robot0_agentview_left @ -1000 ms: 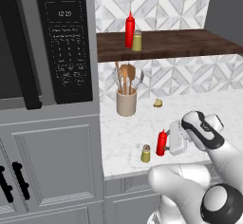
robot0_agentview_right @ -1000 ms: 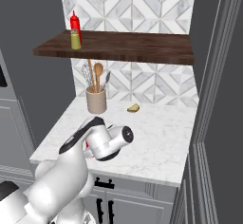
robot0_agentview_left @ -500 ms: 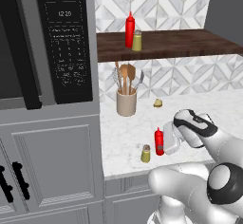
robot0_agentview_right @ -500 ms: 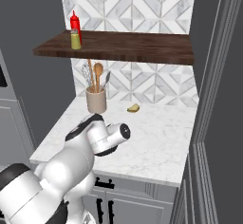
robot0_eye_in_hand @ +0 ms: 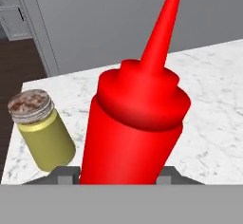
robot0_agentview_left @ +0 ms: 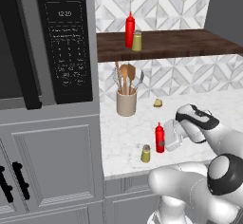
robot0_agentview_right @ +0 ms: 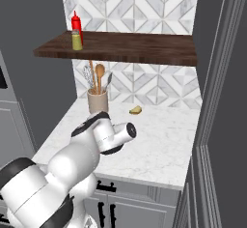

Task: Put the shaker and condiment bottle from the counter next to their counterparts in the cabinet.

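Readable text: one item. Black microwave control panel (robot0_agentview_left: pixel 67 52), small display at top shows digits "12:20" in pale characters. Below it, rows of keypad buttons with white lettering, too small and blurred to read. Red squeeze bottles, olive-yellow shakers, beige utensil crock: no label or print legible on any

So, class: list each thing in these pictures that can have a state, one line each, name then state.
condiment bottle: upright just off the counter, between the fingers
gripper: closed around the condiment bottle
shaker: upright, cap on, untouched
counterparts: upright on the cabinet
utensil crock: upright, holding utensils
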Robot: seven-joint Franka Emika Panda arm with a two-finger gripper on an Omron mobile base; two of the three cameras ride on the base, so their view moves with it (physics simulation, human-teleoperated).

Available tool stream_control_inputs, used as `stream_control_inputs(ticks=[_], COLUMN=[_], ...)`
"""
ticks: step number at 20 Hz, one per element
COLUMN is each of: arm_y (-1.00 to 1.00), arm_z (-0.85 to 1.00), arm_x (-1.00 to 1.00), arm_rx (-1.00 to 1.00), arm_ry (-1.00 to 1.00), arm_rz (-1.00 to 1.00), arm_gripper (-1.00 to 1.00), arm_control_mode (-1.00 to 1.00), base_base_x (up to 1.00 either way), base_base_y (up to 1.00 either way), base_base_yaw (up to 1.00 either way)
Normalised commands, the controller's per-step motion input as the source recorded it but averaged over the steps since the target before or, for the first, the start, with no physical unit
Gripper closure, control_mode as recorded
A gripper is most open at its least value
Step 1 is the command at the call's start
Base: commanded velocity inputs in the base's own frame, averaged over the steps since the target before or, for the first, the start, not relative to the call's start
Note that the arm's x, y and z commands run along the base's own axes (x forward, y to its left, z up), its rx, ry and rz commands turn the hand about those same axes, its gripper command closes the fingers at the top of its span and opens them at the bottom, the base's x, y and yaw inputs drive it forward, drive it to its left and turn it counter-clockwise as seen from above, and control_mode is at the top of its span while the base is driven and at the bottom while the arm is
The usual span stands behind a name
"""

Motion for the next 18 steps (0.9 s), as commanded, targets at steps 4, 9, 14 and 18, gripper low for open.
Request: stream_control_inputs(ticks=[4, 9, 14, 18], arm_y=[-0.05, -0.04, -0.02, -0.04], arm_z=[0.56, 0.56, 0.55, 0.49], arm_x=[0.00, -0.03, -0.15, -0.36], arm_rx=[0.01, 0.00, 0.00, 0.00], arm_ry=[-0.03, 0.00, 0.00, 0.00], arm_rz=[0.00, -0.07, -0.16, -0.16], arm_gripper=[1.00, 1.00, 1.00, 1.00], arm_control_mode=[-1.00, -1.00, -1.00, -1.00], base_base_x=[0.00, 0.00, 0.00, 0.00], base_base_y=[0.00, 0.00, 0.00, 0.00], base_base_yaw=[0.00, 0.00, 0.00, 0.00])
